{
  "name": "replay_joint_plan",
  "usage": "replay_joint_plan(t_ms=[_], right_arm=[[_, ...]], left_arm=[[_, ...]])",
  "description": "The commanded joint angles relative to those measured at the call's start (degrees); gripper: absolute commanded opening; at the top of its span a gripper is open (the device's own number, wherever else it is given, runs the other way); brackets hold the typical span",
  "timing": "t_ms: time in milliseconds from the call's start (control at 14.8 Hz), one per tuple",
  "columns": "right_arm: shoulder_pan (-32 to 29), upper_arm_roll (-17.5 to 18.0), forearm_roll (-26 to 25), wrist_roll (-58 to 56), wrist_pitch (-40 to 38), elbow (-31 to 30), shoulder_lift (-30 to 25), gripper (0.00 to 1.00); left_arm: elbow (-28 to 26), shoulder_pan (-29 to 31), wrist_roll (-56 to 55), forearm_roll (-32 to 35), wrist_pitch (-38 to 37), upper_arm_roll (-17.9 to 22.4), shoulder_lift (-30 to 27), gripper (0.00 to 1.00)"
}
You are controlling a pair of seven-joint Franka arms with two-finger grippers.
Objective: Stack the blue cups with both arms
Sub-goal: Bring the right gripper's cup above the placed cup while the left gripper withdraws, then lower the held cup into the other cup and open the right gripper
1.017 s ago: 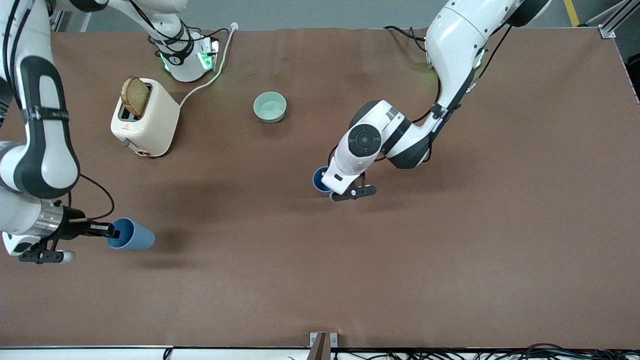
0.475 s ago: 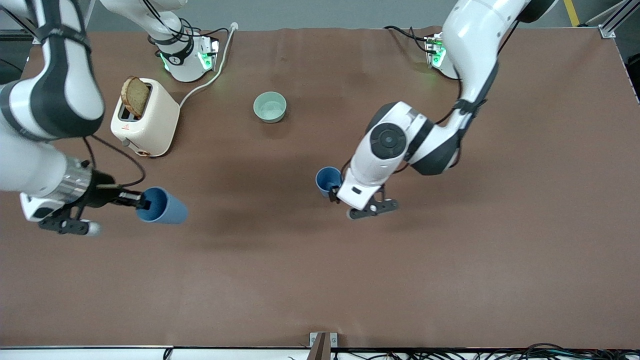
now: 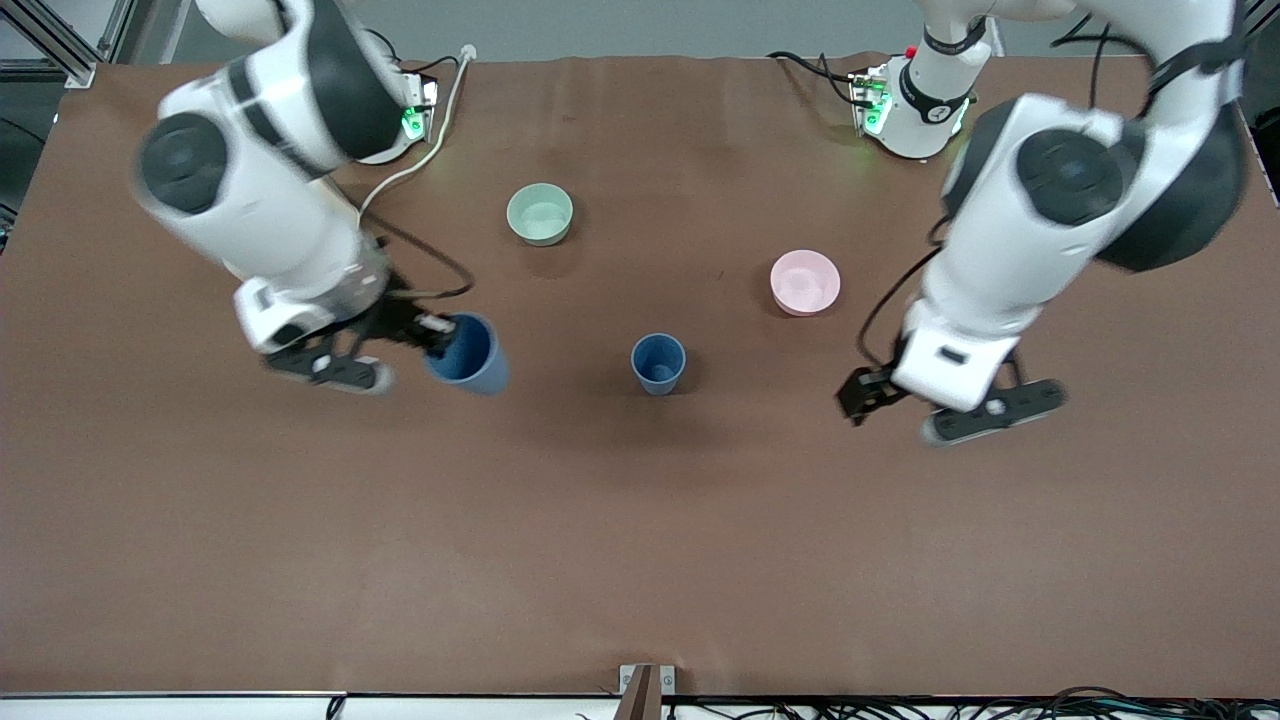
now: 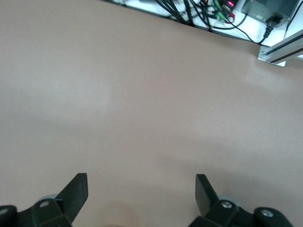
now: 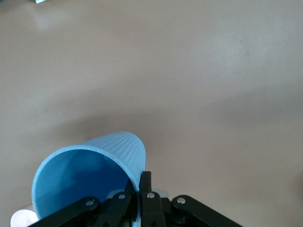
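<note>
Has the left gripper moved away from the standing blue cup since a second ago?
Yes. The left gripper, open and empty, was right at the standing blue cup and now hangs over bare table toward the left arm's end, past the pink bowl.

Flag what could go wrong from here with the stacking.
The right gripper pinches only the rim of the carried blue cup, which hangs tilted, so it might slip or meet the standing blue cup at an angle and tip it. The left gripper is open over bare table, steadying nothing.
</note>
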Motion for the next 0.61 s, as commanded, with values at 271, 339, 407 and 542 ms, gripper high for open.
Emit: replay_joint_plan(t_ms=[271, 339, 407, 542], right_arm=[[16.1, -0.6, -6.0, 26.5, 9.1, -1.5, 3.0, 0.0], [18.1, -0.6, -6.8, 29.2, 10.4, -1.5, 4.6, 0.0], [19.5, -0.7, -7.9, 31.6, 11.6, -1.5, 6.0, 0.0], [19.6, -0.6, -10.4, 33.3, 13.9, -1.6, 7.5, 0.0]], left_arm=[[-2.4, 9.2, 21.6, -4.3, -14.2, 0.3, -14.5, 1.0], [-2.6, 9.4, 24.8, -4.8, -16.3, 1.5, -15.2, 1.0], [-2.7, 9.0, 27.5, -5.3, -18.6, 3.7, -16.3, 1.0], [-3.9, 7.7, 30.2, -7.9, -20.2, 7.8, -18.5, 1.0]])
